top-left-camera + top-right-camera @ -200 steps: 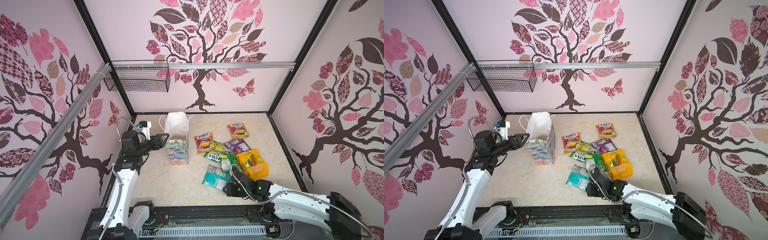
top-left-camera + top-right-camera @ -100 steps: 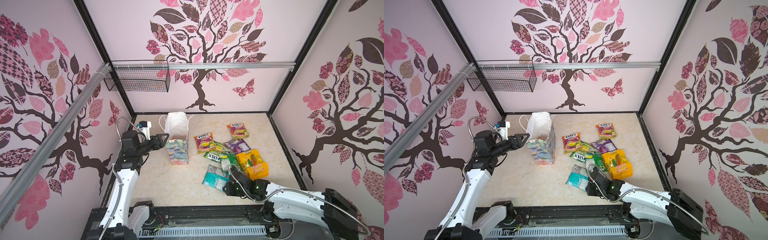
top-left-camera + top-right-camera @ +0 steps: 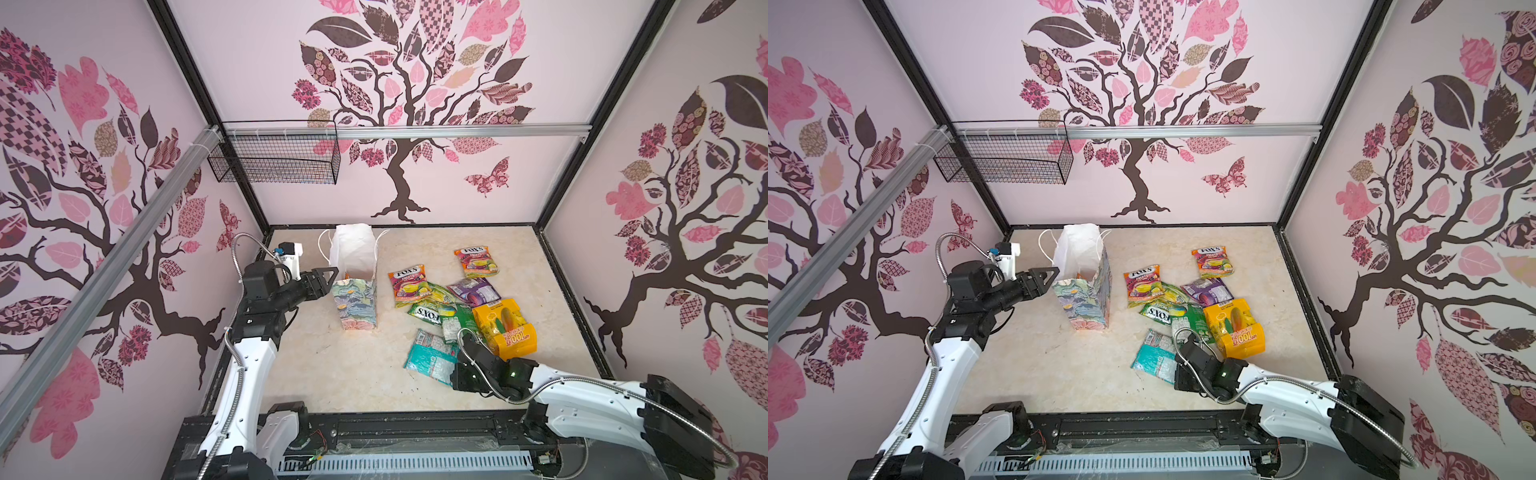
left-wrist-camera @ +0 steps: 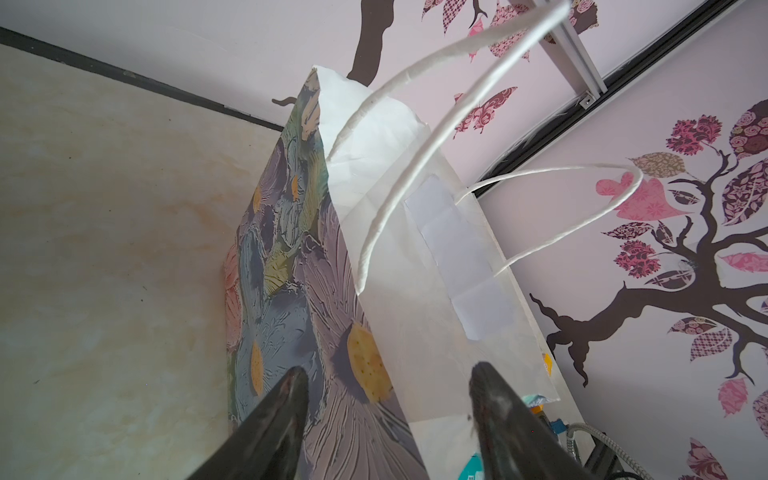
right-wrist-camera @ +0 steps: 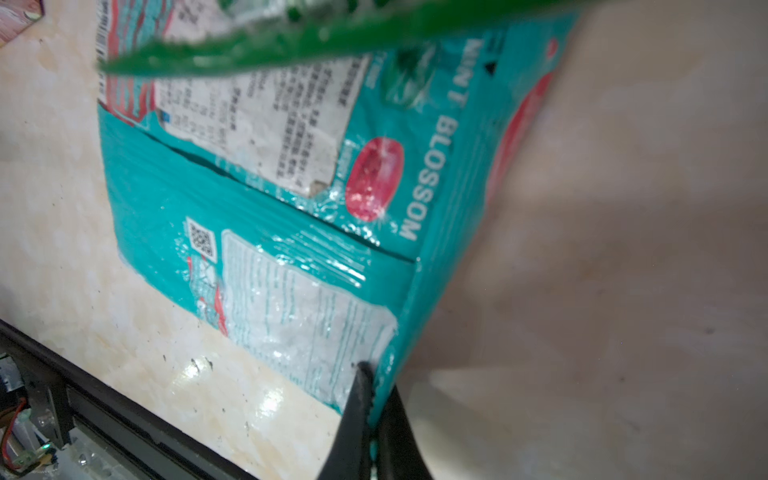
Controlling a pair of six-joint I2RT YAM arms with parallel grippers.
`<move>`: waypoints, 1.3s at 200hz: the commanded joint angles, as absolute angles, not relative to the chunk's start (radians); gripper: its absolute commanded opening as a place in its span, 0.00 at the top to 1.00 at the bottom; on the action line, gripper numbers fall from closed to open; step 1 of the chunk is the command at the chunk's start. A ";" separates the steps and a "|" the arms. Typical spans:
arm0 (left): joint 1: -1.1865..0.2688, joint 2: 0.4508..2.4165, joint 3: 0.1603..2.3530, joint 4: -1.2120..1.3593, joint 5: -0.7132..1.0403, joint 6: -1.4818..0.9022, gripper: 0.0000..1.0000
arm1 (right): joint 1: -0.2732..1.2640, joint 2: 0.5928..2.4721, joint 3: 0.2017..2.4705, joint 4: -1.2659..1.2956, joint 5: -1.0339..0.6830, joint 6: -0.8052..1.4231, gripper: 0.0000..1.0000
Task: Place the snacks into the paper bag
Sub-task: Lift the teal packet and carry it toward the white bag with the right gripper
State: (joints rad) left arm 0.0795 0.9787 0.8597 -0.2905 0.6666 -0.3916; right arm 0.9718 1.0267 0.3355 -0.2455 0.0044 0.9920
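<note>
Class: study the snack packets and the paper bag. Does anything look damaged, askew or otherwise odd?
The teal packet looks worn. Its white label is torn and lifting at one corner, which shows in the right wrist view. Otherwise nothing stands out: the paper bag stands upright and nothing has spilled.

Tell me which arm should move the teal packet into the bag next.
Right. The right gripper is shut on the teal packet's corner, while the left gripper stands open astride the paper bag's wall, holding no snack.
</note>
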 commanded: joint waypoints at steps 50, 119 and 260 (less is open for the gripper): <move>0.078 0.963 0.848 -0.284 0.660 -0.376 0.35 | 0.967 0.993 0.550 -0.550 0.100 0.867 1.00; 0.077 0.962 0.847 -0.285 0.658 -0.377 0.35 | 0.966 1.001 0.807 -0.647 0.095 0.782 1.00; 0.077 0.958 0.850 -0.282 0.660 -0.378 0.35 | 0.966 1.098 1.073 -0.769 0.073 0.591 1.00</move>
